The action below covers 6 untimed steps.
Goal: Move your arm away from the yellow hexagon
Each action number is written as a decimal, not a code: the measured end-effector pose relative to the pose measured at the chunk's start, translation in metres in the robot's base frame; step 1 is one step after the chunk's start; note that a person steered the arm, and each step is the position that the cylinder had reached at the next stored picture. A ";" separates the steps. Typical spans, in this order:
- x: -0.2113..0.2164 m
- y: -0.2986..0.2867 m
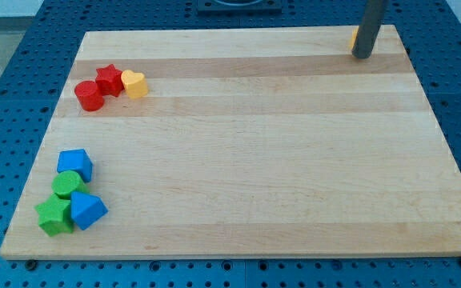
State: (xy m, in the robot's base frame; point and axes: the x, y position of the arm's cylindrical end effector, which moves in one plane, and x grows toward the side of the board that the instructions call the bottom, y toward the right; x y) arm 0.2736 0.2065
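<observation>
My tip [362,56] rests at the top right of the worktop [246,160], touching the yellow hexagon [354,39], which it mostly hides; no pincer shows, so I cannot tell any such state. Far off at the upper left sit a red cylinder [89,95], red star [110,80] and yellow heart [134,84]. At the lower left cluster a blue block [75,165], green cylinder [70,186], green star [54,215] and a second blue block [87,210].

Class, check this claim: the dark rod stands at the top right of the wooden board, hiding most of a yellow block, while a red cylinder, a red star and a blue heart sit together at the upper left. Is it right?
One detail is wrong. The heart-shaped block beside the red star block and red cylinder block is yellow, not blue, as the camera view shows. The rest holds: my tip stands against the mostly hidden yellow block at the wooden board's top right.
</observation>
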 end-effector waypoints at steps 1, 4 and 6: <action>0.014 -0.062; 0.030 -0.232; 0.030 -0.304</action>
